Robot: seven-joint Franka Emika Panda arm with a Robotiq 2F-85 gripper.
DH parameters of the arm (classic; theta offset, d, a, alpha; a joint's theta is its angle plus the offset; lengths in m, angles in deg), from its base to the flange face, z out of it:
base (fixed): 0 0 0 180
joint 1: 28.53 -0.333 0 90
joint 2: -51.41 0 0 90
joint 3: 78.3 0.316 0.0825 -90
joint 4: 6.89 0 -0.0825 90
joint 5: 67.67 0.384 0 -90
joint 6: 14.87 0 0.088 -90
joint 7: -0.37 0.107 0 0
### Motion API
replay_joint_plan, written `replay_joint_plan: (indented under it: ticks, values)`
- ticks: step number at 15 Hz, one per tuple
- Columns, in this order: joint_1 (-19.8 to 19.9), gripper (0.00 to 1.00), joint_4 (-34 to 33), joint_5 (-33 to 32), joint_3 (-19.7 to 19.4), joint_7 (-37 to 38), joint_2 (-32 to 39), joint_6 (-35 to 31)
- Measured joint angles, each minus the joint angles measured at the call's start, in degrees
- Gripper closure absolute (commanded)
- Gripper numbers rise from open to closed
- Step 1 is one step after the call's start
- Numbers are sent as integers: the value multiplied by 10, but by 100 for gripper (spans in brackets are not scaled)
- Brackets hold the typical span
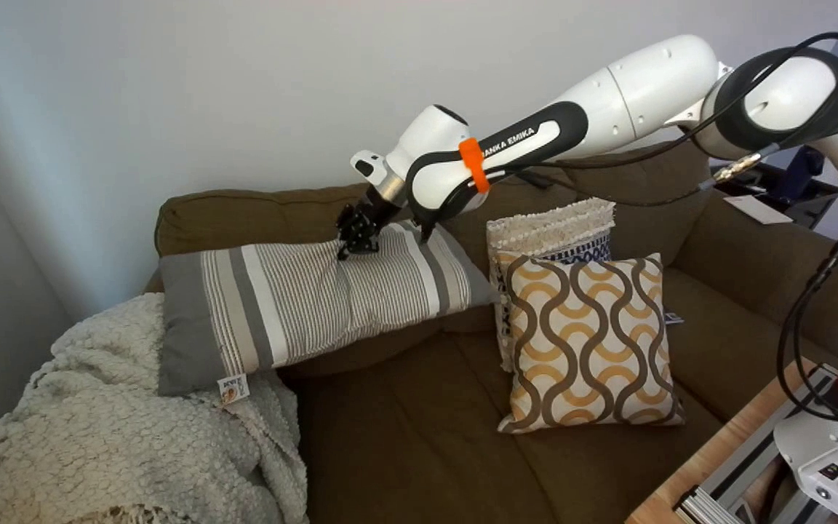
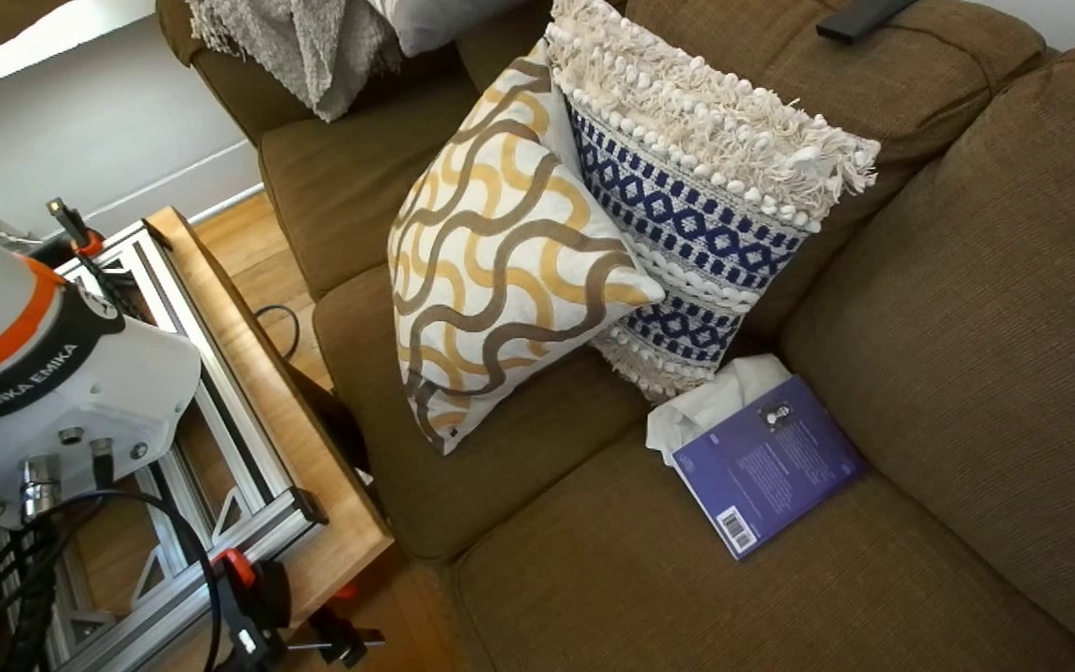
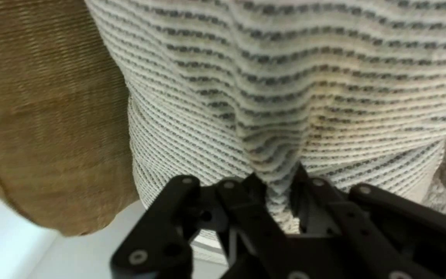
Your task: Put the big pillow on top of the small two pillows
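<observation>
The big pillow (image 1: 317, 291) is long and grey with cream and white stripes. It hangs tilted along the sofa back, its left end over the blanket. My gripper (image 1: 358, 244) is at its upper middle; in the wrist view the gripper (image 3: 279, 192) is shut on a pinched fold of the big pillow (image 3: 192, 97). The small wavy-patterned pillow (image 1: 586, 342) leans upright on the seat, also in an exterior view (image 2: 500, 261). Behind it stands the other small pillow (image 1: 550, 225), cream and fringed with navy bands, seen more fully in an exterior view (image 2: 687, 205).
A cream knitted blanket (image 1: 121, 437) covers the sofa's left end. The brown sofa (image 1: 404, 437) has a high back. A purple book (image 2: 771, 467) lies on the seat beside the small pillows. The robot's wooden-edged base (image 2: 314, 504) stands in front. A black remote (image 2: 864, 19) lies on the backrest.
</observation>
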Motion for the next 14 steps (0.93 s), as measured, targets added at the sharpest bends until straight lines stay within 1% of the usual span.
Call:
replay_joint_plan:
  ticks: [2,4,7,8,9,10,12,13,14]
  values:
    - [-8,98,31,-6,-15,29,-52,-18]
    - [-27,98,61,-17,-45,78,-106,-28]
    - [-65,98,108,-47,-114,190,-194,-28]
    - [-74,92,125,-63,-133,232,-223,-27]
    - [-77,92,142,-78,-145,267,-250,-22]
    - [-77,92,159,-87,-151,290,-276,-13]
    - [-76,92,185,-89,-158,303,-307,-4]
    - [-76,98,192,-89,-159,306,-312,-4]
    - [-76,98,196,-90,-159,307,-313,-4]
